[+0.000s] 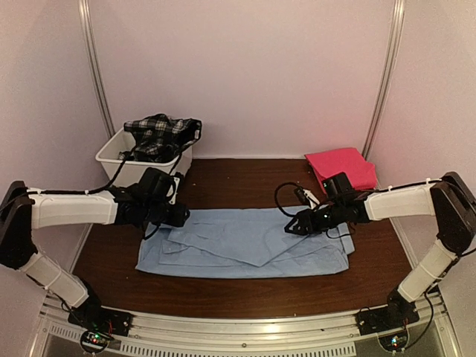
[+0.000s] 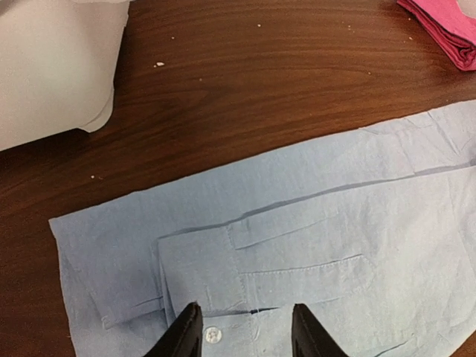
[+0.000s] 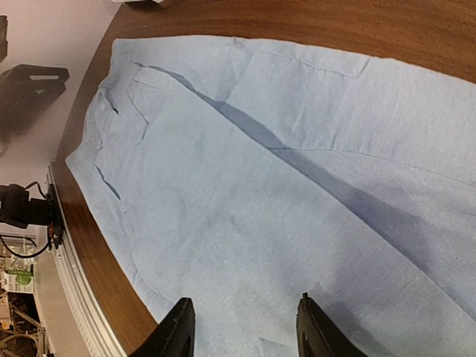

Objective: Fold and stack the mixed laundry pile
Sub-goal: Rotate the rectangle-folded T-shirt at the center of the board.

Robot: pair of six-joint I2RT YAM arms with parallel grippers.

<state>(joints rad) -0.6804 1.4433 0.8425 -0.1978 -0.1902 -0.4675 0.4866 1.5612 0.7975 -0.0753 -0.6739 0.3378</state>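
Tabletop (image 1: 245, 297) borders the flat blue shirt (image 1: 245, 242) all round; left pincer (image 2: 245, 331), right pincer (image 3: 242, 327) agape.

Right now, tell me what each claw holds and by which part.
Nothing is held. The left claw and the right claw both stand open over the light blue shirt, with no cloth pinched.

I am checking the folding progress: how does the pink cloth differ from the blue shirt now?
The pink cloth is folded into a compact stack; the blue shirt lies spread out, only partly folded. The pink cloth sits at the far right of the table; the blue shirt covers much more, in the middle. Both rest on the table.
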